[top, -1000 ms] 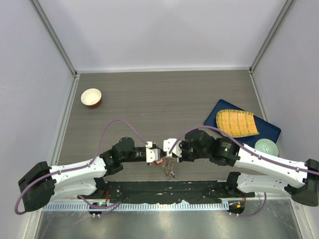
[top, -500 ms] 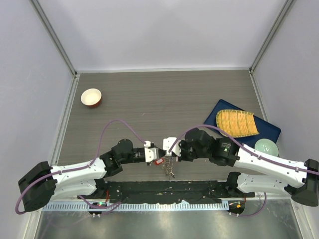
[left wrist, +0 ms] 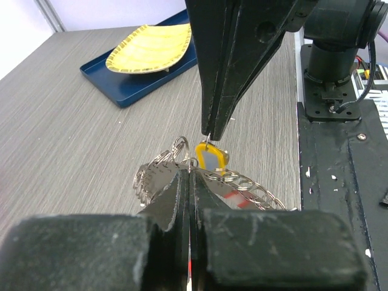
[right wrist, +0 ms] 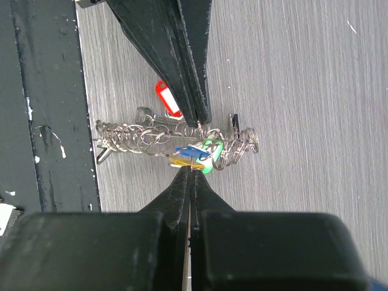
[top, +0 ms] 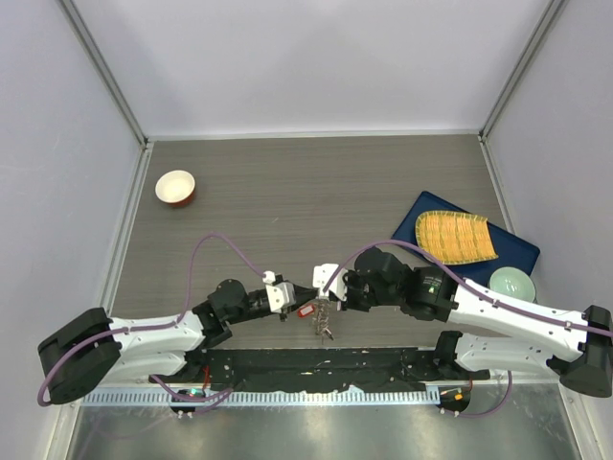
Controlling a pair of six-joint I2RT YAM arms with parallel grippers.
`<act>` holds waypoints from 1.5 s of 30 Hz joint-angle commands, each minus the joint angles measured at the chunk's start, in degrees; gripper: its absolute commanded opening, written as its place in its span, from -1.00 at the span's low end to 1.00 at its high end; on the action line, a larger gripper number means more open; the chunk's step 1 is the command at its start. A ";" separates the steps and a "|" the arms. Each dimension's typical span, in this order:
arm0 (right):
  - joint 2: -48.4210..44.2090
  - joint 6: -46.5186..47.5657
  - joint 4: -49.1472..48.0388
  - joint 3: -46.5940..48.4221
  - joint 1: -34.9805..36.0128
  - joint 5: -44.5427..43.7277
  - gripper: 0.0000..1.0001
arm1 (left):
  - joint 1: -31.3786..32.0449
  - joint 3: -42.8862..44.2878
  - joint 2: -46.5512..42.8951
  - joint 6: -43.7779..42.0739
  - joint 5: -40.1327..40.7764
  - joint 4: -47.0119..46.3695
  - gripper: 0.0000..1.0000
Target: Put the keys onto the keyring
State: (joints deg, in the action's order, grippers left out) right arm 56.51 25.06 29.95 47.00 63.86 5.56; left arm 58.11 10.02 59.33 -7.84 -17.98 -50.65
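Over the table point(top: 316, 182), well left of the blue tray point(top: 517, 249), the left tool point(left wrist: 188, 179) is clenching the keyring point(right wrist: 139, 138) while the right tool point(right wrist: 190, 176) is pinching the yellow-tagged one of the keys point(left wrist: 210, 157) (light, stiff, slippery metal, likely swinging). Gripping by the tag's small loop is looking safest.

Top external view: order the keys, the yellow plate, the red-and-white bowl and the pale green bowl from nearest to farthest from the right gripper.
1. keys: at the right gripper tips, centre of the near edge.
2. yellow plate: on the blue tray, to the right.
3. red-and-white bowl, far left, and pale green bowl, right edge: too close to call.
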 commanded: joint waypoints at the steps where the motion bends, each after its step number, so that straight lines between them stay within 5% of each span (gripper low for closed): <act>1: 0.18 -0.80 -3.50 0.46 -0.05 -1.95 -0.99 | 0.08 0.09 1.14 1.51 -0.04 -7.70 -1.00; 45: -1.32 0.08 -2.36 0.90 -0.05 -1.17 -0.98 | 0.08 0.35 2.46 2.65 -0.30 -8.06 -1.00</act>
State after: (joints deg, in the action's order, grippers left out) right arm 56.58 25.10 28.53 47.00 63.86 3.11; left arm 58.11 10.00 61.65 -5.89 -18.61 -54.65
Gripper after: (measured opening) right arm 0.029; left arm 0.009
